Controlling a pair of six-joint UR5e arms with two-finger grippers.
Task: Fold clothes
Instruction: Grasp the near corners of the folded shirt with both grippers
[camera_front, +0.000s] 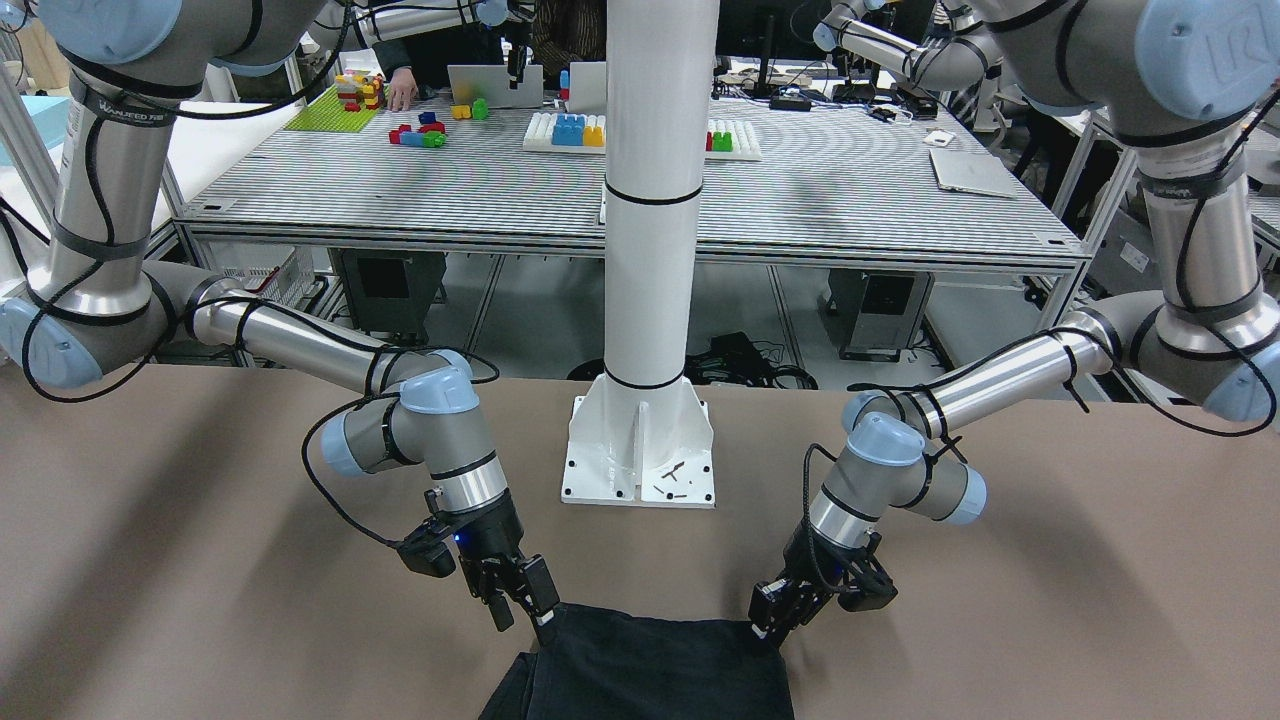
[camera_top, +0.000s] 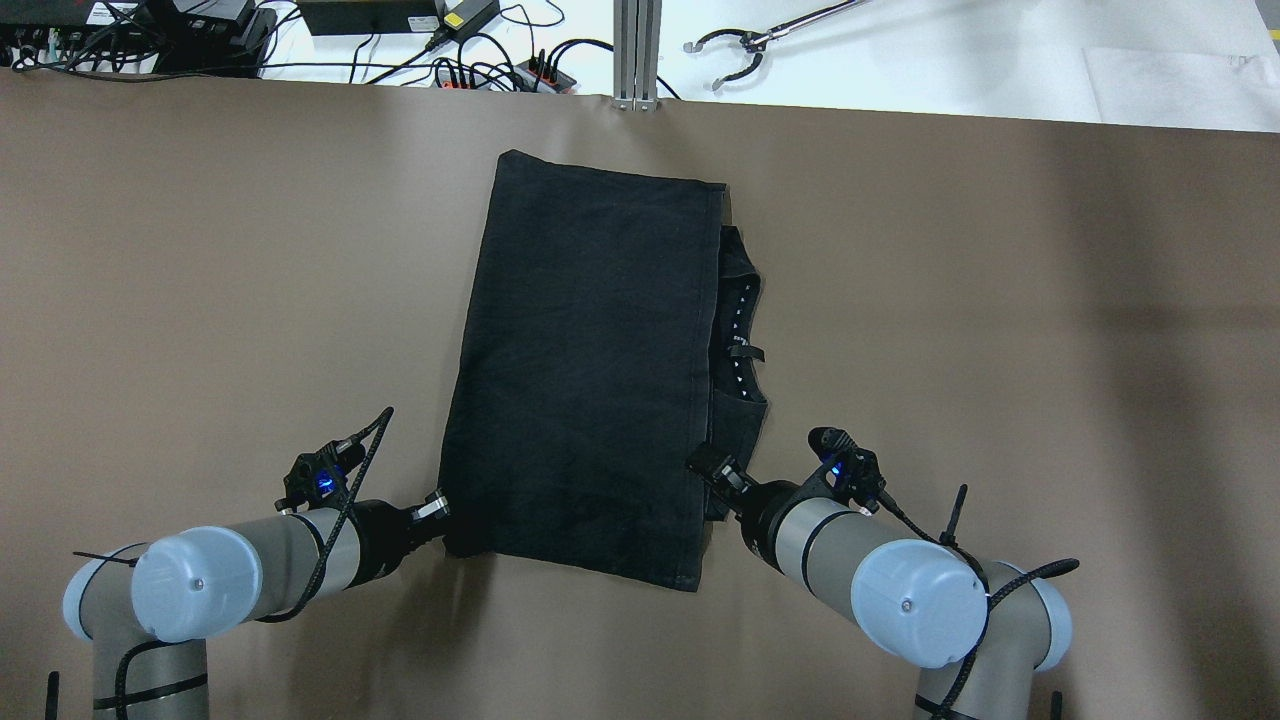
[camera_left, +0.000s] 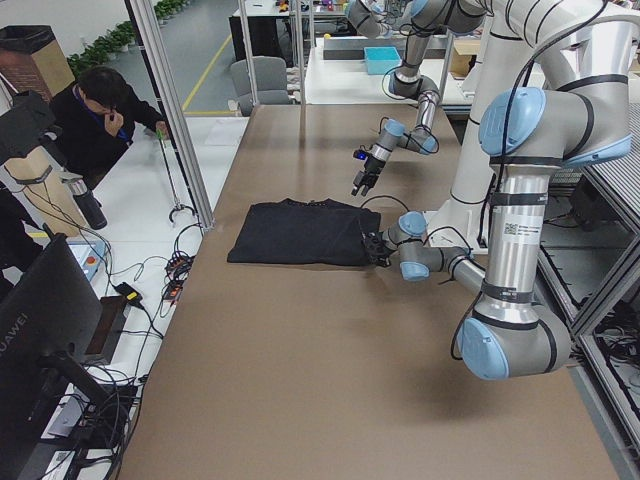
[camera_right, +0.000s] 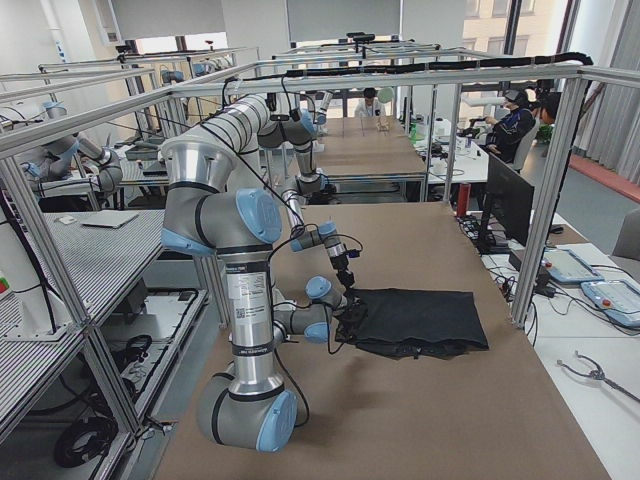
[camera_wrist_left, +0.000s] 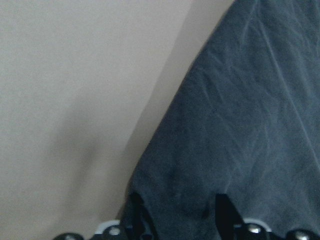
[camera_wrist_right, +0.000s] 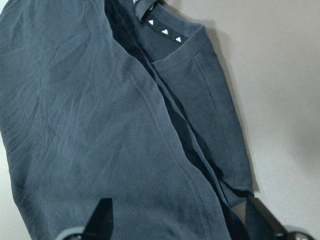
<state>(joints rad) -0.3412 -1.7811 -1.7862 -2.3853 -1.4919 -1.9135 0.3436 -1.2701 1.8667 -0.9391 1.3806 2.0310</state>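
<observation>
A black garment (camera_top: 580, 370) lies folded lengthwise on the brown table (camera_top: 200, 250), with its collar and a strip of the under layer showing along the right side (camera_top: 740, 330). My left gripper (camera_top: 445, 515) is low at the near left corner. In the left wrist view its fingers (camera_wrist_left: 135, 212) stand apart with the cloth (camera_wrist_left: 240, 125) between them. My right gripper (camera_top: 705, 470) is at the near right edge. It is wide open over the folded edge (camera_wrist_right: 150, 115), with fingers (camera_wrist_right: 102, 217) on either side. Both grippers show in the front view, left (camera_front: 770, 625) and right (camera_front: 520, 610).
The white column's base (camera_front: 640, 450) stands between the arms near the robot's edge. Cables and power strips (camera_top: 480, 60) lie past the table's far edge, beside a grabber tool (camera_top: 740, 45). An operator (camera_left: 95, 115) sits beyond the far side.
</observation>
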